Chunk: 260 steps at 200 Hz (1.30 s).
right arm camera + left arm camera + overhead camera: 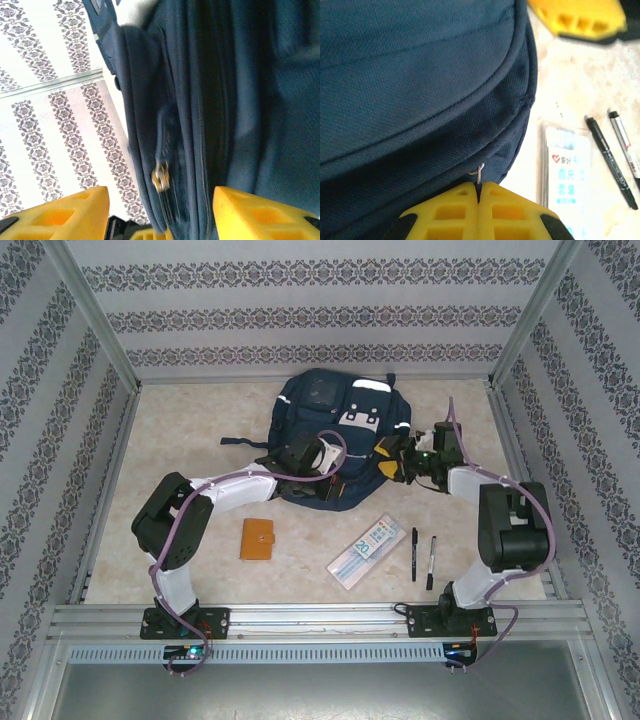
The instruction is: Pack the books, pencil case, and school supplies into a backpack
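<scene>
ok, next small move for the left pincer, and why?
Probably draw the left pincer along the seam: its jaws are shut on the small metal zip ring of the navy-blue fabric backpack, which looks closed, and the pale translucent pencil case lies outside.

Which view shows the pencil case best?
Top external: the pencil case lies whole and unobstructed, its teal "20" legible. Left wrist shows part of it, close but blurry and cut off at the bottom.

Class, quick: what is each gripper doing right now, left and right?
Left gripper: fingers closed on the zip pull of the backpack.
Right gripper: fingers open, astride the backpack's edge, gripping nothing.
</scene>
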{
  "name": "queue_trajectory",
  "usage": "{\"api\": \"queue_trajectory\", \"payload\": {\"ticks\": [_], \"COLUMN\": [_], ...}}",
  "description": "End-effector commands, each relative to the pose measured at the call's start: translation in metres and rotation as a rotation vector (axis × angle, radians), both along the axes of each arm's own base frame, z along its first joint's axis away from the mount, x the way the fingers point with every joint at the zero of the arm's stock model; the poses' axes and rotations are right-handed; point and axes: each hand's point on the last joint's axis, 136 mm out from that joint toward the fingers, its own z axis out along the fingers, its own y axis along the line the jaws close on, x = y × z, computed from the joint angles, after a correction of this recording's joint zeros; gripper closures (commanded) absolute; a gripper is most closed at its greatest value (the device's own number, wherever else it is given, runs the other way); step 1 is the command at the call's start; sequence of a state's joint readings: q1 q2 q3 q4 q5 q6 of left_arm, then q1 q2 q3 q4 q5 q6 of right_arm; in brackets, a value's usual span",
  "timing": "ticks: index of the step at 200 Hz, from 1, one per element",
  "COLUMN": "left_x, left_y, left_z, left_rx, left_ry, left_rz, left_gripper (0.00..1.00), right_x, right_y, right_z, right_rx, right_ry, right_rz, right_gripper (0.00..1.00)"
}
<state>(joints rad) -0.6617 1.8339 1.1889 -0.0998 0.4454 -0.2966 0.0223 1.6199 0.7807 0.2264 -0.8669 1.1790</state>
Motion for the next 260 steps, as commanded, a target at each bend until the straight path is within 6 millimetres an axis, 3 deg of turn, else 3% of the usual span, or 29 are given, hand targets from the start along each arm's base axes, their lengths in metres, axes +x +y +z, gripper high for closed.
{"api": "queue_trajectory", "payload": {"ticks": [1, 37, 71, 83, 96, 132, 181, 217, 230, 242, 251, 260], "left_x": [0.003, 0.0, -0.004, -0.006, -0.004, 0.004, 0.022, 0.034, 0.032, 0.027, 0.022, 0.016], "left_y": [-0.025, -0.039, -0.047, -0.049, -0.046, -0.018, 0.055, 0.104, 0.106, 0.093, 0.081, 0.065], "left_z": [0.042, 0.052, 0.057, 0.056, 0.052, 0.037, 0.017, 0.003, 0.002, 0.006, 0.01, 0.016], "left_rx": [-0.112, -0.116, -0.114, -0.107, -0.088, 0.075, 0.332, 0.399, 0.393, 0.334, 0.272, 0.213], "left_ry": [-0.09, -0.125, -0.152, -0.151, -0.149, -0.211, -0.31, -0.29, -0.286, -0.271, -0.255, -0.243], "left_rz": [-0.033, -0.062, -0.075, -0.078, -0.065, -0.008, 0.135, 0.211, 0.19, 0.15, 0.137, 0.114], "left_gripper": [1.0, 1.0, 1.0, 1.0, 1.0, 1.0, 1.0, 1.0, 1.0, 1.0, 1.0, 1.0], "right_x": [-0.018, -0.032, -0.028, -0.024, -0.02, -0.021, -0.026, -0.025, -0.022, -0.021, -0.021, -0.024], "right_y": [-0.001, 0.02, 0.044, 0.048, 0.049, 0.049, 0.034, 0.021, 0.011, 0.001, -0.004, -0.009], "right_z": [0.003, 0.001, -0.001, 0.002, 0.006, 0.014, -0.006, 0.002, 0.004, 0.005, 0.004, 0.002], "right_rx": [-0.015, -0.046, -0.041, -0.037, -0.034, -0.057, -0.095, -0.061, -0.075, -0.091, -0.098, -0.108], "right_ry": [0.005, -0.001, 0.001, -0.01, -0.021, -0.042, 0.007, 0.003, -0.004, -0.005, 0.005, 0.022], "right_rz": [-0.043, -0.016, 0.031, 0.041, 0.045, 0.063, 0.052, 0.055, 0.039, 0.027, 0.019, 0.007], "right_gripper": [0.41, 0.42, 0.44, 0.52, 0.7, 1.0, 1.0, 1.0, 1.0, 0.98, 0.92, 0.77]}}
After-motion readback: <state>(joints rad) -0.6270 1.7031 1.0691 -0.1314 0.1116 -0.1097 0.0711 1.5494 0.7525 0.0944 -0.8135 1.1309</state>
